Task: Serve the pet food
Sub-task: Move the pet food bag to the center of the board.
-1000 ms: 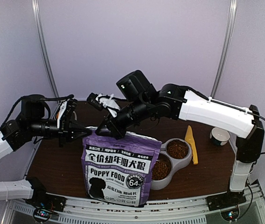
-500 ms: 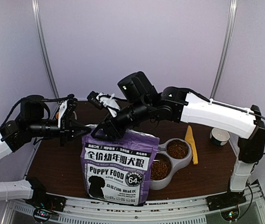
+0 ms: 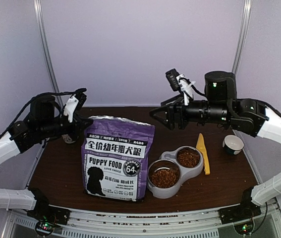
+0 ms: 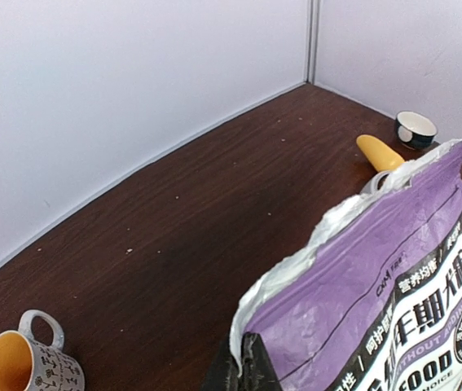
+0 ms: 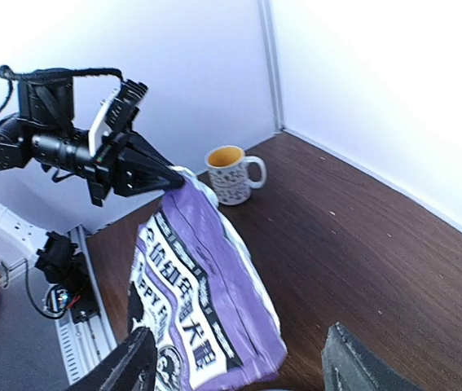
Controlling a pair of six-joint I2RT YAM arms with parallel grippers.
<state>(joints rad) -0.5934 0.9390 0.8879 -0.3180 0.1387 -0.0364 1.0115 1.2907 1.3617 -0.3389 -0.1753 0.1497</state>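
Note:
The pet food (image 3: 164, 177) is reddish-brown kibble filling both cups of a grey double bowl (image 3: 199, 171) on the right half of the table. The purple-and-white bag (image 3: 118, 158) stands upright left of the bowl. My left gripper (image 3: 83, 130) is shut on the bag's top left corner, and the left wrist view shows its fingertips (image 4: 247, 371) pinching the white-lined edge of the bag (image 4: 377, 277). My right gripper (image 3: 156, 115) hangs open in the air above and right of the bag. From the right wrist, its fingers (image 5: 125, 371) stand wide apart over the bag (image 5: 202, 293).
A yellow scoop (image 3: 202, 151) lies right of the bowl, with a small black-and-white cup (image 3: 233, 145) beyond it. A patterned mug (image 5: 232, 173) with a yellow inside stands at the back left. Walls close off the table's back and sides.
My right gripper let go of the bag's top, opened and swung up and to the right. The bag now stands more upright. My left gripper kept its hold on the corner.

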